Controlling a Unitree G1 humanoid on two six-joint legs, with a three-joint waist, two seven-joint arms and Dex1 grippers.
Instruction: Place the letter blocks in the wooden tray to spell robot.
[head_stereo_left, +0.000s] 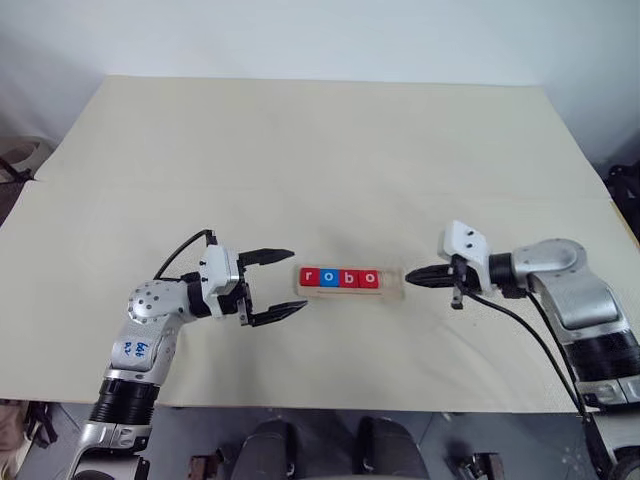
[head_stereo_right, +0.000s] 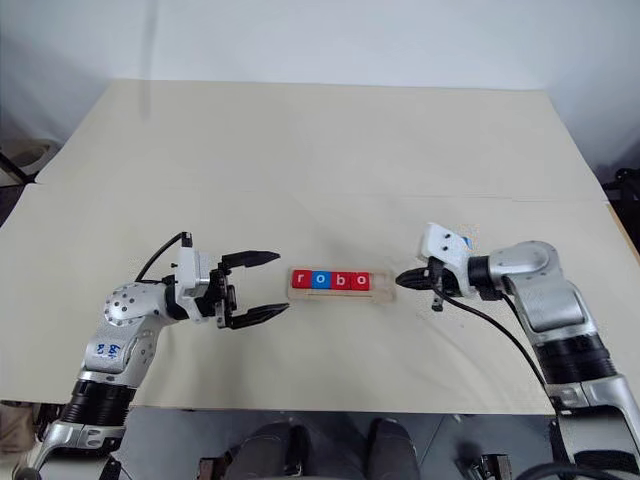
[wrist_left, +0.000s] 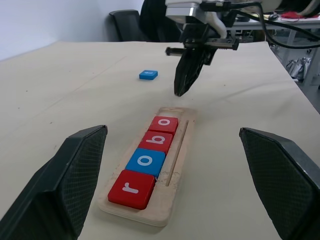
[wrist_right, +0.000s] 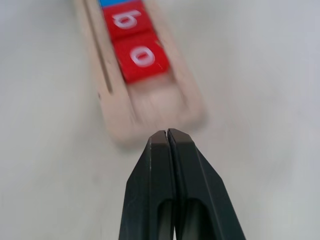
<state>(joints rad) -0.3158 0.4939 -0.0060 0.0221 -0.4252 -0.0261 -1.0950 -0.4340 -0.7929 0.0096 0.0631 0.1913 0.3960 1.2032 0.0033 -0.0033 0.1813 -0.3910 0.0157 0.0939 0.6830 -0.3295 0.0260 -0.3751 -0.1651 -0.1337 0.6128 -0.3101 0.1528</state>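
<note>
White lowercase letters r, o, b, o read across four letter blocks (head_stereo_left: 340, 278) in the wooden tray (head_stereo_left: 392, 282), mid-frame.

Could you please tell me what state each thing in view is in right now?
wooden tray: holds r, o, b, o; last slot empty.
blue block: loose on the table, outside the tray.
left gripper: open, empty.
right gripper: shut, empty.

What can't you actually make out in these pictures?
- The loose blue block on the table: its letter is too small to read in the left wrist view.
- The blue block in the wooden tray: cut off by the right wrist view's edge.
- The tray's far end: blurred in the right wrist view.
</note>
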